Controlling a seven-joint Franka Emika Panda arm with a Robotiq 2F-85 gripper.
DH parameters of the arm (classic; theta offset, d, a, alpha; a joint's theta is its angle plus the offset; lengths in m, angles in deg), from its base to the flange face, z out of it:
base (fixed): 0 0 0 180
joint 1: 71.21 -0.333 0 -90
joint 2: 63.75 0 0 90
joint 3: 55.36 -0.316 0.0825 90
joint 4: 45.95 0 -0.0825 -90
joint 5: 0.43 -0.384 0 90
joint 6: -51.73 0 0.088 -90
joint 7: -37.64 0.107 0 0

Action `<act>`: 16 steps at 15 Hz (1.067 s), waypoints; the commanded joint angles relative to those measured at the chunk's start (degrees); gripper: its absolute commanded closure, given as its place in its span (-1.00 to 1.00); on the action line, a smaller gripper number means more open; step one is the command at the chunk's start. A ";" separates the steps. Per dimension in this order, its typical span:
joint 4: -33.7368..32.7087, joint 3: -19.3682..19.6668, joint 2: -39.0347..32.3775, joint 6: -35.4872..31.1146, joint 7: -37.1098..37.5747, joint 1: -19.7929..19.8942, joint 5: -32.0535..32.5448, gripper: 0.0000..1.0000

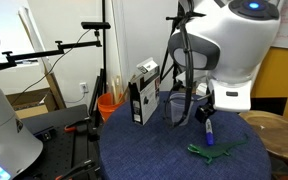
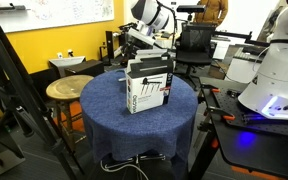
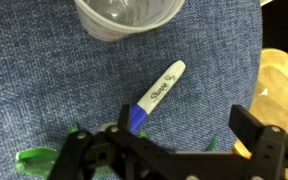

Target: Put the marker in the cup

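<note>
The marker [image 3: 156, 97] has a whitish body and a blue end, and it lies flat on the blue cloth. It also shows in an exterior view [image 1: 208, 127]. The translucent cup [image 3: 129, 22] stands upright just beyond the marker's whitish end; in an exterior view it is faint behind the cables [image 1: 180, 108]. My gripper [image 3: 182, 122] hovers over the marker, open and empty. The marker's blue end lies by one finger. The gripper also shows in both exterior views [image 1: 206, 108] [image 2: 134, 47].
A green toy lizard [image 1: 216, 148] lies on the cloth near the gripper, and its parts show under the fingers [image 3: 39, 157]. A black-and-white carton [image 1: 144, 92] [image 2: 149, 88] stands on the round blue-clothed table [image 2: 114, 115]. An orange bucket [image 1: 109, 104] and a wooden stool [image 3: 279, 85] stand beside the table.
</note>
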 commanded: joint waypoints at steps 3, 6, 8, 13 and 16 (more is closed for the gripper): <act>-4.77 2.68 -3.94 15.88 9.44 0.05 1.41 -1.00; -7.56 4.19 -5.98 20.60 13.41 -0.30 2.43 -1.00; -8.95 5.27 -7.23 20.50 16.11 -1.07 4.03 -1.00; -11.76 5.46 -10.35 20.03 19.99 -0.90 7.46 -1.00; -13.56 5.02 -12.49 20.01 20.49 -0.49 8.38 -0.96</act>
